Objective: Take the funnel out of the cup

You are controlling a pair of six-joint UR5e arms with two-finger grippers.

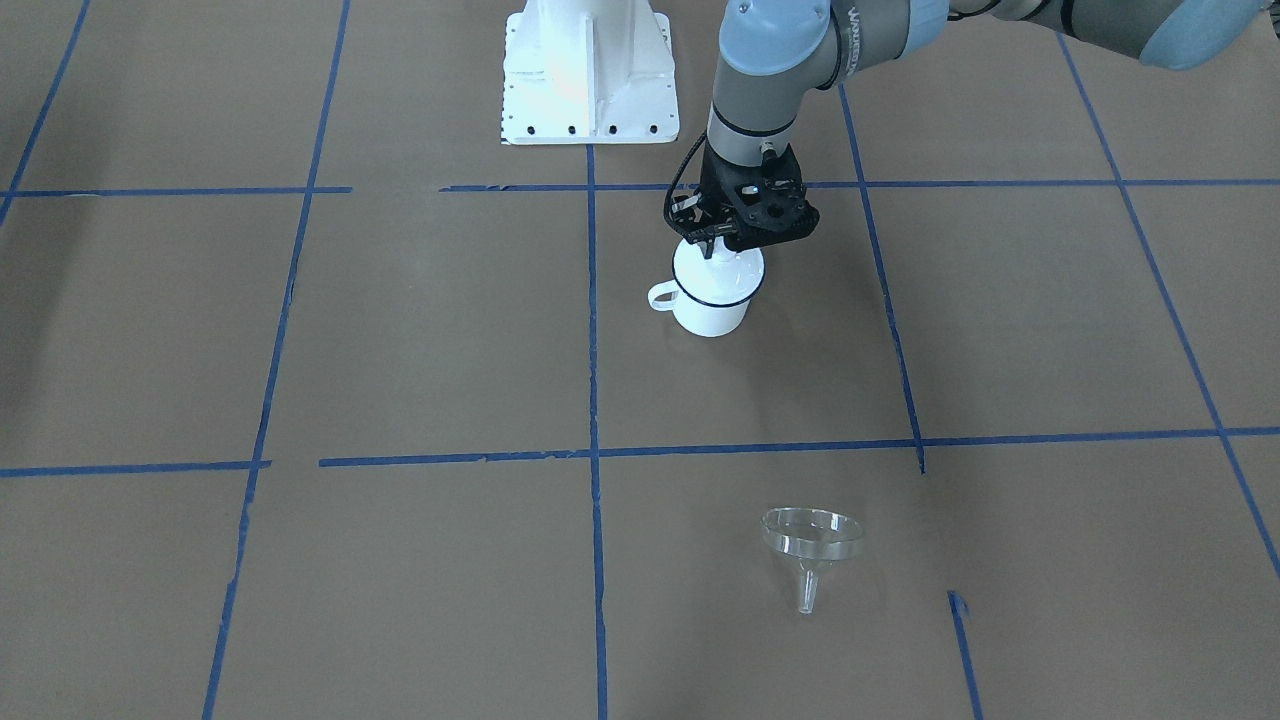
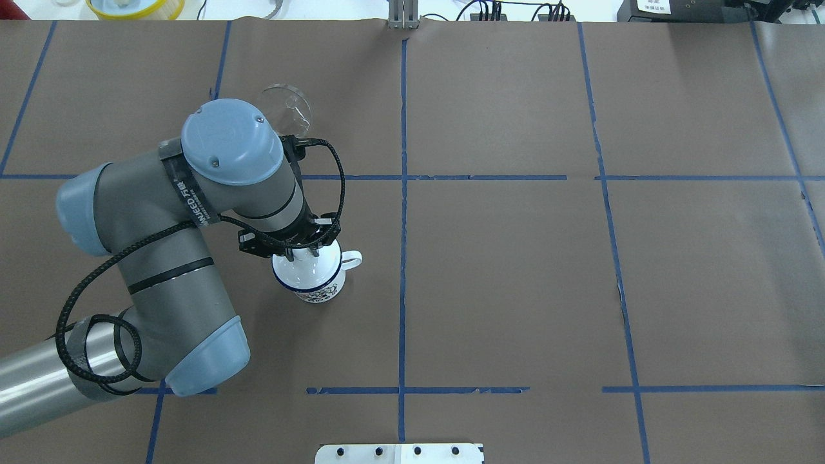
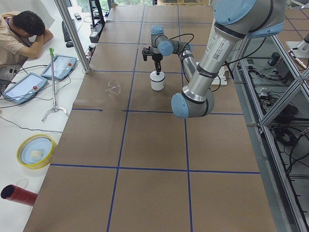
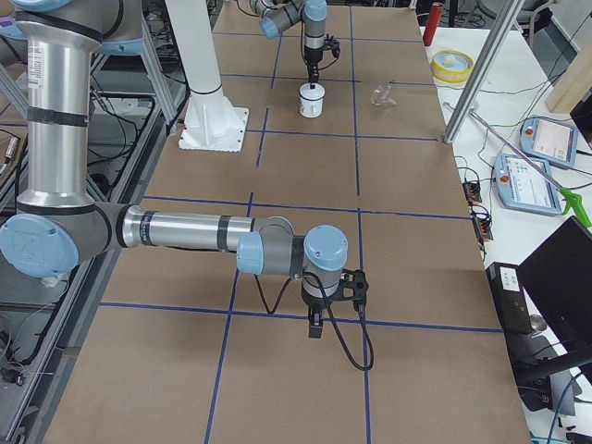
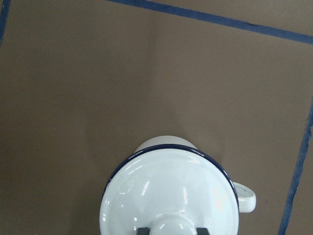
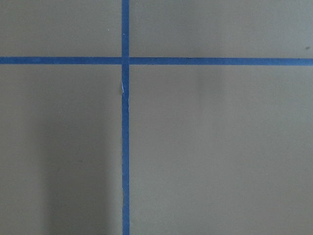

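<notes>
A: Front view: where was the funnel [image 1: 812, 540] recorded?
B: It was noted lying on its side on the table [image 1: 400, 350], well apart from the cup [image 1: 712, 312]. The cup was seen covered by a white lid [image 1: 738, 268].
A: Left wrist view?
B: The left gripper [image 5: 172, 230] was found opening around the lid's knob.
A: Right-side view?
B: The right gripper [image 4: 315, 326] was observed low over the table; its opening could not be told.

Robotics lab, brown paper-covered table [image 2: 515, 290] gridded in blue tape [image 2: 515, 177], grey-blue teach pendants [image 3: 60, 66] on white bench [image 3: 19, 121] along its far edge, seated operator [image 3: 21, 36], aluminium frame posts [image 3: 73, 36].
</notes>
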